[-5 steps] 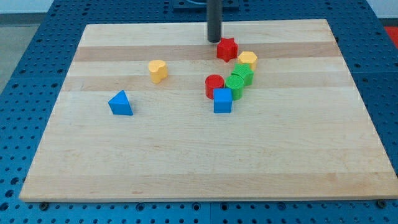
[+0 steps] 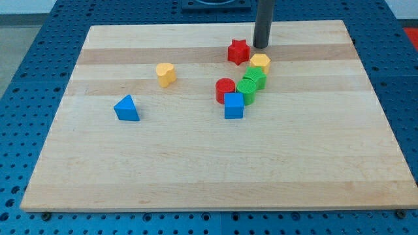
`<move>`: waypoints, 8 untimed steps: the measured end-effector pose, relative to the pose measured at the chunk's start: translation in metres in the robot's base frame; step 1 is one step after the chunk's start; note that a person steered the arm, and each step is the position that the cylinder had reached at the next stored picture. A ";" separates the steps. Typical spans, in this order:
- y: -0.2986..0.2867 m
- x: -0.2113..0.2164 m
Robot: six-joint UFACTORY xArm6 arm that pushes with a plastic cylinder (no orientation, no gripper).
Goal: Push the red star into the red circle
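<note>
The red star (image 2: 239, 51) lies on the wooden board near the view's top, right of centre. The red circle (image 2: 225, 89) sits below it, a gap apart, touching the blue cube (image 2: 234, 106) and a green block (image 2: 247, 92). My tip (image 2: 261, 46) is at the star's upper right, a short gap from it, just above the yellow hexagon (image 2: 260, 63).
Two green blocks, the second one (image 2: 254, 78) higher up, run in a diagonal from the yellow hexagon down to the blue cube. A yellow heart-like block (image 2: 166, 74) lies left of centre. A blue triangle (image 2: 127, 108) lies further to the view's left. The board (image 2: 209, 170) rests on a blue perforated table.
My tip has moved to the view's right, from the star's upper left to its upper right. The blocks have not moved.
</note>
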State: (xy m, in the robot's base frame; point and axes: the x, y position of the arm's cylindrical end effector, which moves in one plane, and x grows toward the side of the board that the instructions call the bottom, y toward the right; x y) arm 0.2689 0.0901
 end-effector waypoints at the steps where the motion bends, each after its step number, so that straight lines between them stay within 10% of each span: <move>1: -0.013 0.000; 8: -0.056 0.007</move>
State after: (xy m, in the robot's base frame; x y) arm 0.2757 0.0344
